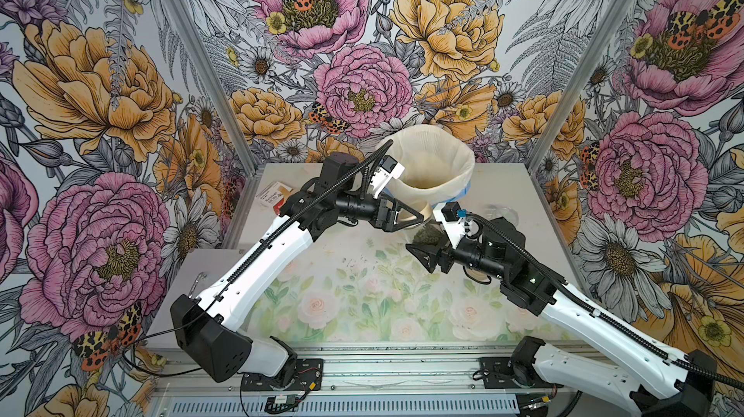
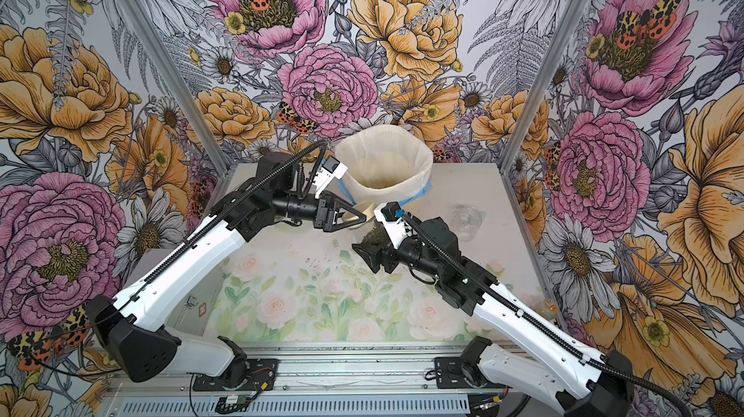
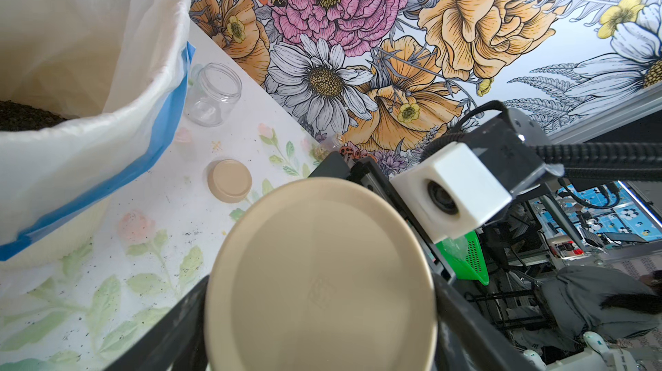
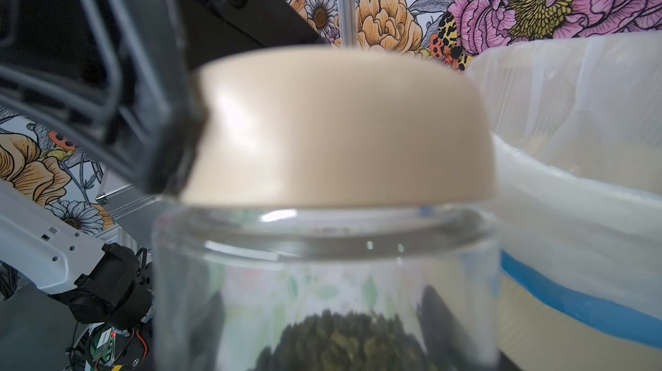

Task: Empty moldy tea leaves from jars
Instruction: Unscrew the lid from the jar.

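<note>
Centre of the table, just in front of the bin: small clear glass round jar (image 4: 322, 279), roughly upright, clamped across its body by the right gripper (image 1: 431, 241), fingers closed on the glass. Low inside it: dark crumbly moldy tea leaves (image 4: 344, 340), one small heap. On top: flat tan disc lid (image 3: 322, 279), pinched at its rim by the left gripper (image 2: 358, 215), fingers closed on it; screwed down or already loose, cannot tell.

Behind: tall cream bin with blue-edged white bag (image 1: 463, 177), a dark leaf heap (image 3: 25, 120) already inside. Far right: empty open glass jar (image 3: 215, 95), with a loose tan lid (image 3: 229, 181) near it on the floral mat (image 1: 362, 294).

Counted: two jars, two lids, one bin; no third jar made out.

Jar judged light, stiff, smooth and slippery, breakable if dropped; best held round the body below the shoulder, lid by its edge. Leaves loose, apt to scatter; mouth over the bag before tipping.
</note>
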